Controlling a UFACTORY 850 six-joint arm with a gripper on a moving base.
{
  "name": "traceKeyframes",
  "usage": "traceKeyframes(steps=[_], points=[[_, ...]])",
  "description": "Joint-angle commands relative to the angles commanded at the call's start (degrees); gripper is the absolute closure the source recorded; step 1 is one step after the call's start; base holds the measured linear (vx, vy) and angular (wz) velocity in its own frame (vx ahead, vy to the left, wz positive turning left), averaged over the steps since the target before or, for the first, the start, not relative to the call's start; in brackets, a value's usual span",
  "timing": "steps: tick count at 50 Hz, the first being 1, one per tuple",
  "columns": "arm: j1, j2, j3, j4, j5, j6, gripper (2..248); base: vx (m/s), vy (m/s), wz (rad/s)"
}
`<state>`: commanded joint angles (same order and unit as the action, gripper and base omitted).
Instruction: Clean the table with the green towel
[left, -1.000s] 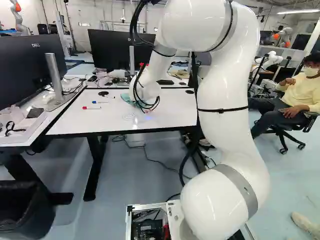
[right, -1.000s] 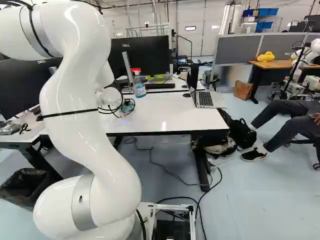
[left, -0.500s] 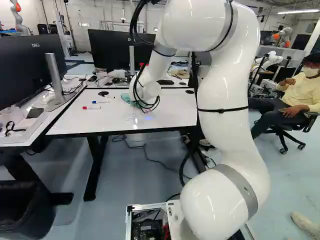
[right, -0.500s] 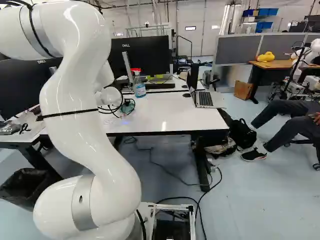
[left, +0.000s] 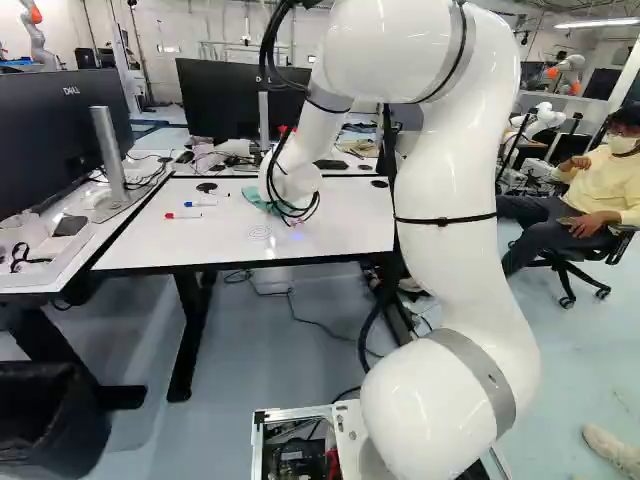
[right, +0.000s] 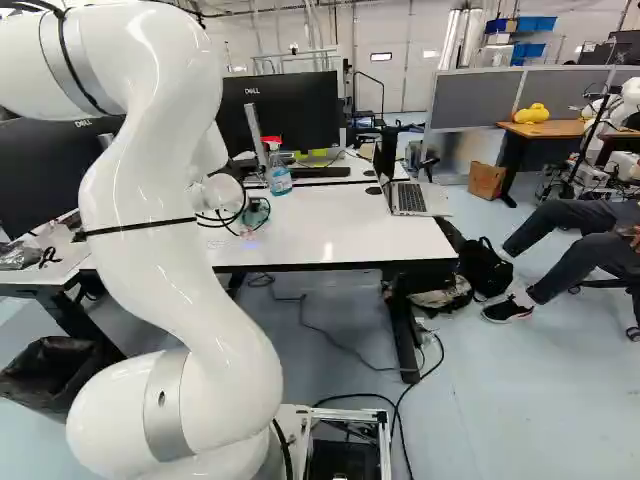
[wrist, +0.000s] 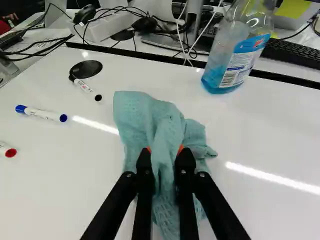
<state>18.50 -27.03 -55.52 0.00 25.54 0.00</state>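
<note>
Left base view: the arm (left: 450, 180) reaches over the white table (left: 140, 235). The green towel (left: 253, 196) lies on the tabletop beside the wrist. Relative to it, the blue marker (left: 200, 204) sits at 9 o'clock.

Right base view: the gripper (right: 248, 214) is largely hidden (cables cross it). The spray bottle (right: 280, 178) stands at 1 to 2 o'clock from it; the laptop (right: 410, 200) at 3 o'clock.

Wrist view (12 o'clock is straight ahead): the jaws stand slightly apart, clamped on a bunched fold of the towel, which spreads ahead over the tabletop. Black marker (wrist: 85, 87): 10 o'clock. Red marker (wrist: 6, 150): 9 o'clock.
</note>
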Motion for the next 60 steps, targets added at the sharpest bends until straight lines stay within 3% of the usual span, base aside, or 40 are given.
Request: traceKeyframes(steps=[19, 38, 60], points=[[0.3, -1.6, -2.1, 0.0, 0.0, 0.0, 199, 0.0, 0.0, 0.0], [2.8, -3.6, -4.8, 0.0, 0.0, 0.0, 199, 0.0, 0.0, 0.0], [5.0, -0.6, -0.7, 0.0, 0.0, 0.0, 199, 0.0, 0.0, 0.0]])
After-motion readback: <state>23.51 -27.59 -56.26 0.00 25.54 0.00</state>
